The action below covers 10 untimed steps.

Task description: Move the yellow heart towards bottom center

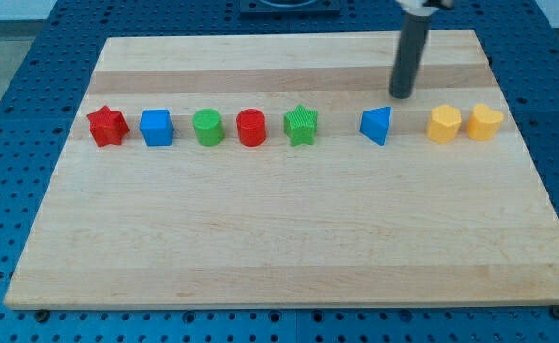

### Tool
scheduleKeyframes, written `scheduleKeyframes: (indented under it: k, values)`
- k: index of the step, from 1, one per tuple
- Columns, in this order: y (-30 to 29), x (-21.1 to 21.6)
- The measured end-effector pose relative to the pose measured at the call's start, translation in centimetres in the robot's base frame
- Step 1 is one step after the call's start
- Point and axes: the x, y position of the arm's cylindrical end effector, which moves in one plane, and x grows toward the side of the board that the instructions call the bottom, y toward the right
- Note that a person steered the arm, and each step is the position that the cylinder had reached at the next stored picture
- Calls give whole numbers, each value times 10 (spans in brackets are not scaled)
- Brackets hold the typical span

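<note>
My tip point(402, 95), the bare end of the dark rod, holding nothing, hangs just behind and slightly right of the blue triangular block point(377, 125), well left of the yellow heart-shaped block point(485, 123) beside the yellow hexagonal block point(443, 124) at the row's right end.

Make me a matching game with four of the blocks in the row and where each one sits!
Blocks:
1. red star
2. green star
3. blue triangle
4. yellow heart

Places:
A. far end of the row at the view's right
B. just in front of and to the left of my tip
C. far end of the row at the view's left
D. between the red cylinder and the blue triangle

Pairs: 1-C, 2-D, 3-B, 4-A
</note>
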Motion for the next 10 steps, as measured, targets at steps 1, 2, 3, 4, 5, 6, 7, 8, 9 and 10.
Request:
scheduleKeyframes:
  k: [1,2,3,4,5,6,7,8,9,10]
  values:
    - [49,0]
    - [84,16]
    - [112,42]
    - [122,60]
    - [114,62]
    - [91,62]
    - [69,62]
    - [52,73]
    - [32,90]
    - [11,114]
